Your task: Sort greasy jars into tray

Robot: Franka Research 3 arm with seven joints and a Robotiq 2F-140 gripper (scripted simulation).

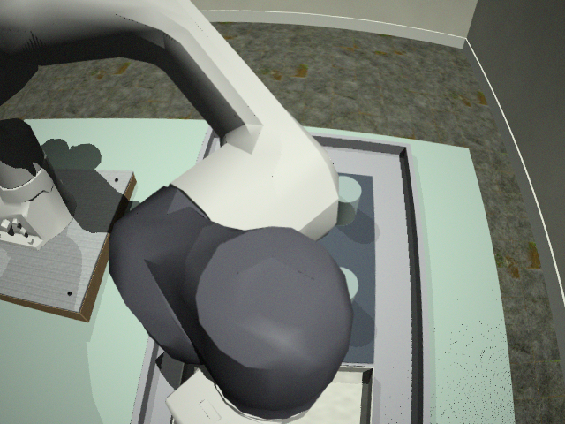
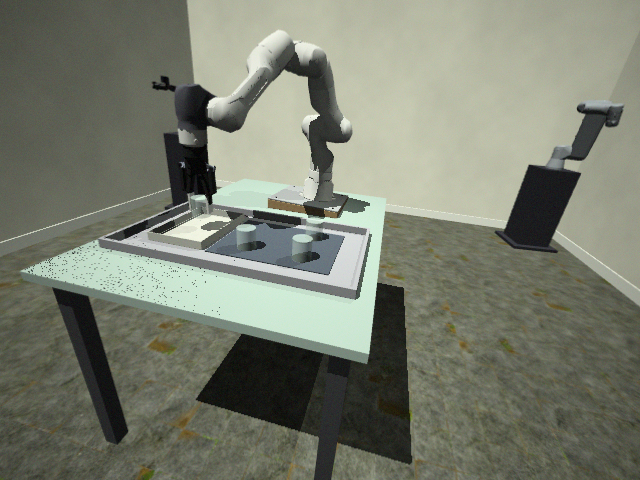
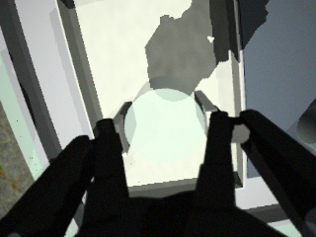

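From my remote post I find the black two-finger tool (image 2: 199,192) (image 3: 164,108) pinching the pale-green glass cylindrical jar (image 2: 198,204) (image 3: 165,125) by opposite sides, over the shallow cream rectangular tray (image 1: 367,397) (image 2: 201,242) (image 3: 237,99). I judge this the placing step: I should centre the jar inside the tray's rims, lower straight and slowly, and spread only once its mouth rests on the tray's floor. The jar stands upright, long axis vertical; its closed end faces up, mouth presumably down.

Top: looks down; exterior: across table (both share mat (image 1: 351,255) (image 2: 279,248)).
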